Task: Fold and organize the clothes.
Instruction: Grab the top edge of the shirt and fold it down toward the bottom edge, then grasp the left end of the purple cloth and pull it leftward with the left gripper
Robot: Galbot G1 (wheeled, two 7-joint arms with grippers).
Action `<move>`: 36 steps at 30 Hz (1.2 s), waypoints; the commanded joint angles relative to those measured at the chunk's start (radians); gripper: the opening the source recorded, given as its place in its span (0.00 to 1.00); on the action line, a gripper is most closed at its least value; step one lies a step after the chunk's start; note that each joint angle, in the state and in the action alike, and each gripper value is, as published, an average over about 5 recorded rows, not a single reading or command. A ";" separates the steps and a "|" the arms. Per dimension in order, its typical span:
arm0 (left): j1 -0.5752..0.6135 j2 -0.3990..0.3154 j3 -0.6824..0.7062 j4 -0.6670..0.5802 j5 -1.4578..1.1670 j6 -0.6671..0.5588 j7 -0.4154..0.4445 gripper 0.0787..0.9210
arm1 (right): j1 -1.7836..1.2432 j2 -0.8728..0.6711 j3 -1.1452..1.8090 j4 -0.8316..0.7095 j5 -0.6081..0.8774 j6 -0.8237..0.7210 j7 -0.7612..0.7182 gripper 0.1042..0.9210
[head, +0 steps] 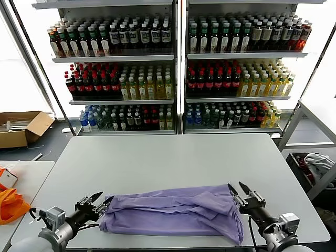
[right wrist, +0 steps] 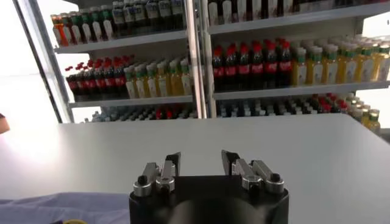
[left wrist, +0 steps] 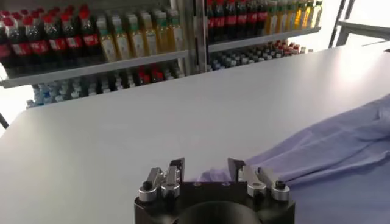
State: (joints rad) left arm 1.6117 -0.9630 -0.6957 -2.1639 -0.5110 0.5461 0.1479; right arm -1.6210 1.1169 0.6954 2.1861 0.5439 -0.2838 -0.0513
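The lavender T-shirt (head: 173, 210) lies folded into a long band along the near edge of the grey table (head: 168, 157). My left gripper (head: 100, 199) is open and empty at the shirt's left end. In the left wrist view the gripper (left wrist: 207, 167) stands with jaws apart just over the shirt's edge (left wrist: 329, 146). My right gripper (head: 237, 189) is open and empty at the shirt's right end. In the right wrist view the gripper (right wrist: 200, 159) has only bare table between its jaws, with the shirt (right wrist: 67, 207) off to one side. The lettering is hidden.
Shelves of bottles (head: 173, 68) stand behind the table. An orange cloth (head: 10, 202) lies on a side table at the left. A cardboard box (head: 21, 128) sits on the floor at far left. A white-grey cloth bundle (head: 317, 163) lies at the right.
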 commanded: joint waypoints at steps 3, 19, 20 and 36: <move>0.137 -0.225 0.073 -0.074 -0.065 -0.113 -0.277 0.69 | -0.084 0.059 0.106 0.003 -0.033 0.150 -0.031 0.70; 0.016 -0.283 0.184 0.094 0.017 -0.076 -0.328 0.66 | -0.138 0.061 0.113 0.022 -0.016 0.170 -0.055 0.88; 0.013 -0.287 0.189 0.102 0.019 -0.075 -0.329 0.63 | -0.139 0.060 0.116 0.024 -0.013 0.170 -0.055 0.88; 0.019 -0.305 0.184 0.109 0.057 -0.116 -0.284 0.10 | -0.135 0.053 0.133 0.046 0.022 0.165 -0.063 0.88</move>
State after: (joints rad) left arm 1.6361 -1.2567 -0.5168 -2.0746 -0.4699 0.4493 -0.1475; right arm -1.7527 1.1680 0.8207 2.2279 0.5574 -0.1240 -0.1121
